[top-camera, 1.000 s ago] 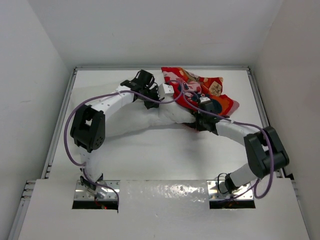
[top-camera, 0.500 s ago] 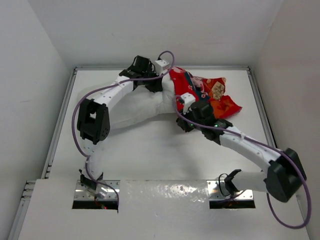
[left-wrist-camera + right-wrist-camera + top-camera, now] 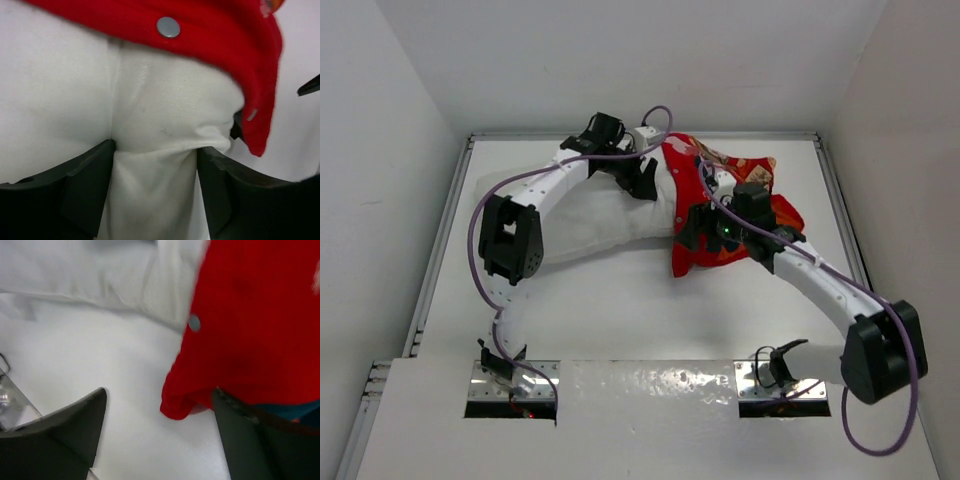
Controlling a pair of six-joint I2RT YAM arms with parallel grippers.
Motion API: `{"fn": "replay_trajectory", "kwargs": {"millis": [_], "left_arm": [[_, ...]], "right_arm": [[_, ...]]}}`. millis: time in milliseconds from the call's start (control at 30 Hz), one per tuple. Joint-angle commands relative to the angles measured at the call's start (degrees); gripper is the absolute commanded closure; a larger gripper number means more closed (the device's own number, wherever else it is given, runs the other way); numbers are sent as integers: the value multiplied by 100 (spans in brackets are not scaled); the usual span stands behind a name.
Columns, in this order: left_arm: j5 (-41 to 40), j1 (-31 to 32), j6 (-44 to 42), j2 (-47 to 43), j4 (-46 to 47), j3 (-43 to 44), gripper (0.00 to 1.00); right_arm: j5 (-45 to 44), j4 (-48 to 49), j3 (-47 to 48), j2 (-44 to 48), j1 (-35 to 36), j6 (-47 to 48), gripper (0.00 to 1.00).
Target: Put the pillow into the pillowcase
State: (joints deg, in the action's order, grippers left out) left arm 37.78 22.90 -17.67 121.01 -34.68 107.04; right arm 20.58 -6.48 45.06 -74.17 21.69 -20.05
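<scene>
White table (image 3: 620,310) with metal rails (image 3: 438,250) along both sides; plain white walls (image 3: 380,150) left, back, right; even light.

We saw bright, even light falling from above in the overhead view, washing the flat white table (image 3: 620,310) nearly featureless. Soft grey shadows lay under the arms and along the near edge of the plump white fabric pillow (image 3: 600,215). The shiny metal base plates (image 3: 535,387) showed speckled glare. Our left wrist view was sharp on a round silver snap (image 3: 168,26), while the black fingers (image 3: 75,195) looked soft. Our right wrist view smeared the red fabric pillowcase (image 3: 255,315) throughout.
</scene>
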Motion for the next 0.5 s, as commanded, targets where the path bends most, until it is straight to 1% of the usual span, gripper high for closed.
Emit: {"fn": "replay_trajectory", "kwargs": {"millis": [0,33,67,100,133,167,200,233,267,300,333,367,400,433,467], "left_arm": [[1115,-249,-272,46,-820,807,31],[1222,-355,-220,19,-891,1209,31],[1327,-626,-132,-16,-813,1361,31],[1407,-785,243,-155,-621,1450,31],[1373,-969,534,-235,-10,1451,31],[1251,-1345,1067,-375,318,1399,31],[649,-1514,1247,-420,617,1337,31],[173,-1664,1327,-447,1038,1197,32],[-502,-1822,1197,-429,1155,1126,32],[-2014,-1832,1057,-360,1226,1108,32],[-2620,-1832,846,-246,1270,1143,30],[-3044,-1832,366,69,1253,1222,29],[-3588,-1832,126,263,1183,1483,28],[-3750,-1832,-77,500,887,1677,26],[-4013,-1850,-279,990,692,1940,26]], "right_arm": [[-560,200,792,396,107,221,44],[-772,165,994,264,98,186,70],[-957,112,1422,89,81,160,98],[-1177,-27,1653,-313,72,134,100],[-1840,-98,1882,-526,72,64,100],[-2195,-247,2310,-763,63,-198,100],[-2564,-318,2506,-983,54,-349,100],[-3055,-414,2717,-1438,28,-498,100],[-3147,-616,3136,-1660,-16,-752,100],[-3174,-696,3332,-1879,-16,-815,100],[-3261,-775,3691,-2291,-16,-868,100],[-3314,-941,3834,-2469,-25,-1051,100],[-3367,-1021,3957,-2627,-25,-1149,100],[-3402,-1126,4184,-2907,-16,-1307,100],[-3376,-1275,4274,-3014,-16,-1378,100]]}}
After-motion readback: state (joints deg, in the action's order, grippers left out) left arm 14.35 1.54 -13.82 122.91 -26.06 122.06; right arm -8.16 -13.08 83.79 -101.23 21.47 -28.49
